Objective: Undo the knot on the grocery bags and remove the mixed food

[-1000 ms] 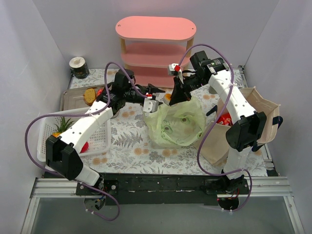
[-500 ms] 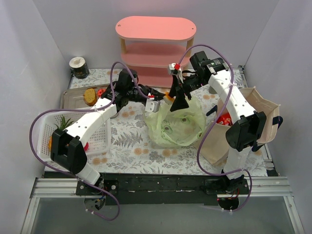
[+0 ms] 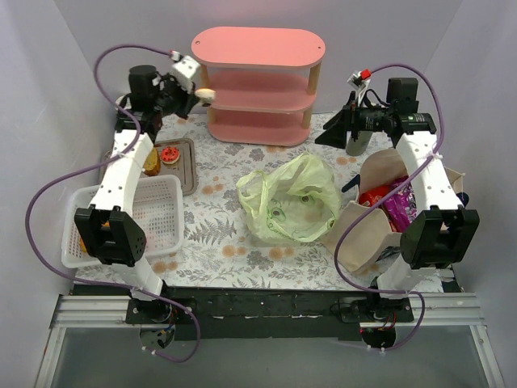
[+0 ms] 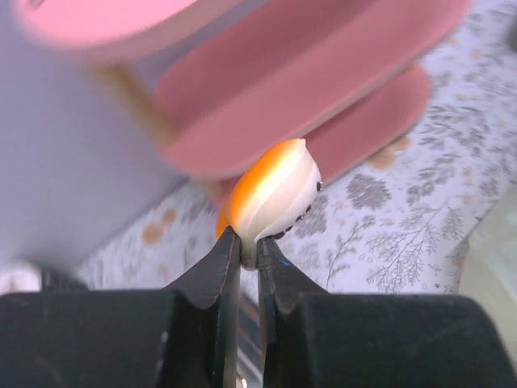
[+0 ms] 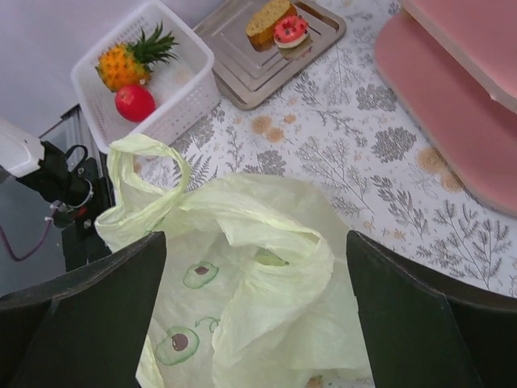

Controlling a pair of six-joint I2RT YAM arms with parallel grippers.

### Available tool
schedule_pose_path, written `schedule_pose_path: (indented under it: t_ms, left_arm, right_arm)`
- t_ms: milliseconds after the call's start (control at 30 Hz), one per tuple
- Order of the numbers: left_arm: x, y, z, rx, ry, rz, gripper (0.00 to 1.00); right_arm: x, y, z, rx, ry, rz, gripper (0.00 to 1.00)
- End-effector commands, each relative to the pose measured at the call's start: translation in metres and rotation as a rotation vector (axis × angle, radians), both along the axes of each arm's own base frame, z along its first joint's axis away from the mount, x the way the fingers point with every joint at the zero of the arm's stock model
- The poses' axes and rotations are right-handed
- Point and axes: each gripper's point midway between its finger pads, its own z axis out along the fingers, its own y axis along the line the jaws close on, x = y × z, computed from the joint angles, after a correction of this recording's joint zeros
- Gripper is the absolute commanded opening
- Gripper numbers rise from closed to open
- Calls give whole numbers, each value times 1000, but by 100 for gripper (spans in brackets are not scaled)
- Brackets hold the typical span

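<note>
One small, glossy orange-and-white food piece [image 4: 271, 194] is pinched at its lower edge between the closed jaws of the left gripper [image 4: 249, 242], and the pink rounded wooden shelf [image 4: 323, 73] stands just behind it. The right gripper [image 5: 254, 242] is spread wide and empty. Straight below its jaws lies the thin pale yellow-green plastic bag [image 5: 266, 315]; its handle loops [image 5: 141, 182] lie apart, so the knot looks undone. Farther out past the bag, the white mesh plastic basket [image 5: 184, 103] holds a small pineapple [image 5: 121, 65] and a red round fruit [image 5: 135, 103]. The grey metal tray [image 5: 242, 52] carries a bread-like pastry [image 5: 271, 18] and a red-iced doughnut [image 5: 289, 29]. Unloading seems well along. What appears left is to set down the held piece and empty the boxy beige tote [image 3: 363, 238], nearer the robot than the right jaws, where a shiny red packet [image 3: 376, 196] and a purple packet [image 3: 401, 206] show.
</note>
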Motion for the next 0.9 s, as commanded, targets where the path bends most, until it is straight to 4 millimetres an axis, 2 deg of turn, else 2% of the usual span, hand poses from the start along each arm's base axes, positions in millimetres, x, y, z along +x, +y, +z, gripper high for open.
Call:
schedule_pose_path:
  t_ms: [0, 33, 67, 100, 133, 200, 233, 267, 300, 333, 433, 567, 633, 733, 867]
  left_arm:
    - [2, 70, -4, -239, 234, 374, 0]
    - [3, 80, -13, -260, 259, 428, 0]
    - [7, 107, -13, -275, 236, 558, 0]
    - [8, 118, -16, -343, 256, 648, 0]
    - [8, 131, -29, -364, 274, 725, 0]
    - [11, 176, -35, -458, 273, 926, 0]
    - [11, 188, -41, -495, 291, 977, 0]
    - [8, 212, -45, -530, 307, 1040, 0]
    - [12, 222, -57, -552, 347, 1064, 0]
    - [9, 242, -63, -602, 371, 1125, 0]
    - [11, 269, -77, -628, 393, 1178, 0]
    - [5, 293, -114, -605, 448, 1240, 0]
    - [0, 306, -142, -595, 499, 1282, 0]
    - [-1, 317, -167, -616, 553, 1303, 0]
    - [0, 325, -185, -651, 585, 1320, 0]
  right_arm:
    - [-7, 16, 30, 100, -56, 75, 98]
    - [-7, 17, 29, 101, -53, 77, 98]
    - [-6, 16, 30, 104, -59, 78, 98]
    - [-7, 17, 31, 107, -58, 80, 98]
    - [-6, 17, 30, 110, -48, 78, 98]
    - [-5, 18, 29, 112, -43, 80, 98]
    - [-5, 18, 30, 113, -40, 79, 98]
    - [-5, 17, 28, 113, -36, 77, 98]
    - [-6, 17, 29, 113, -34, 77, 98]
    - [-7, 17, 29, 113, -34, 77, 98]
    - [-9, 18, 26, 104, -29, 77, 98]
    - [-13, 18, 22, 88, -30, 69, 98]
    - [-15, 18, 17, 80, -20, 64, 98]
    - [-20, 18, 11, 70, -16, 63, 98]
    - [-27, 18, 3, 59, -2, 56, 98]
